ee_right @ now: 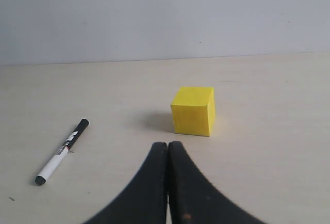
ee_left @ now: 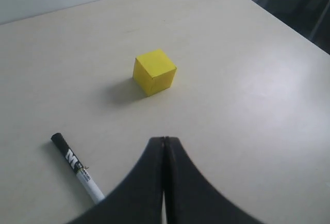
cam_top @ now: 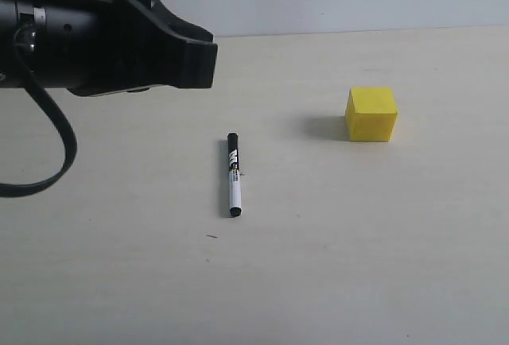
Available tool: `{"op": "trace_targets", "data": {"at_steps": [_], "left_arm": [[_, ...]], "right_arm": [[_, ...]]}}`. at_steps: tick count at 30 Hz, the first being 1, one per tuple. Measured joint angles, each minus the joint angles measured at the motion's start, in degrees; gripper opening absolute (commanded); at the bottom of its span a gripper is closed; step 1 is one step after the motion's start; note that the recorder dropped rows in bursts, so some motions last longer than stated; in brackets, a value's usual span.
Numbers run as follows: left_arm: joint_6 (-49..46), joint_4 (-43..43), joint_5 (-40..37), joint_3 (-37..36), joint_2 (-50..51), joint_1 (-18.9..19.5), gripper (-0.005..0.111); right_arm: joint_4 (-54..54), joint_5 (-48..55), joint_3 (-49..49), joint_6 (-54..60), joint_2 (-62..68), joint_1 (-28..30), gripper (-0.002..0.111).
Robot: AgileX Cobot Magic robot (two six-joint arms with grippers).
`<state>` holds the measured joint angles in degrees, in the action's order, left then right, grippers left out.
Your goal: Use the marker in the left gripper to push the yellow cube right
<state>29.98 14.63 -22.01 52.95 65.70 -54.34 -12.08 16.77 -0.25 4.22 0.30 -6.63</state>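
The black jaw-type left gripper (ee_left: 164, 141) has its two fingers pressed together with nothing between them, above the pale beige tabletop (ee_left: 258, 105). The slim marker with white barrel and black lettered cap (ee_left: 77, 168) lies flat on the table near the gripper's tip and off to one side, unheld. The small bright-yellow matte cube (ee_left: 154, 72) sits farther out ahead of the tip, well apart from the marker. In the exterior view the left gripper (cam_top: 199, 63) hangs at the upper left, the marker (cam_top: 234, 175) lies near the middle with its cap toward the far side, and the cube (cam_top: 371, 113) stands to its right. Only the right wrist view shows the black right gripper (ee_right: 167, 145), likewise closed and empty, facing the cube (ee_right: 193, 110). The left wrist view alone shows a table edge past the cube, with dark shapes beyond it. In the exterior view bare surface runs right of the cube to the frame's border.
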Motion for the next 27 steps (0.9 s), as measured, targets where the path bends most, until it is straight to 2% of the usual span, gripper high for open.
{"op": "trace_targets", "data": {"at_steps": [5, 10, 15, 18, 21, 25, 27], "left_arm": [[-0.1, 0.7, -2.3, -0.4, -3.9, 2.7, 0.0], [2.8, 0.7, -0.4, -6.8, -13.4, 10.1, 0.0], [7.7, 0.7, 6.0, -21.0, -28.5, 20.4, 0.0], [11.8, 0.7, 7.1, -29.0, -37.8, 26.1, 0.0], [13.7, 0.7, 8.9, -40.1, -50.6, 32.9, 0.0], [16.1, 0.7, 13.3, -50.9, -61.6, 38.8, 0.0], [16.4, 0.7, 13.7, -52.5, -64.7, 40.8, 0.0]], "right_arm": [[0.0, 0.0, 0.0, 0.0, 0.0, 0.0, 0.0], [0.0, 0.0, 0.0, 0.0, 0.0, 0.0, 0.0], [0.0, 0.0, 0.0, 0.0, 0.0, 0.0, 0.0], [0.0, 0.0, 0.0, 0.0, 0.0, 0.0, 0.0], [0.0, 0.0, 0.0, 0.0, 0.0, 0.0, 0.0], [0.0, 0.0, 0.0, 0.0, 0.0, 0.0, 0.0], [0.0, 0.0, 0.0, 0.0, 0.0, 0.0, 0.0]]}}
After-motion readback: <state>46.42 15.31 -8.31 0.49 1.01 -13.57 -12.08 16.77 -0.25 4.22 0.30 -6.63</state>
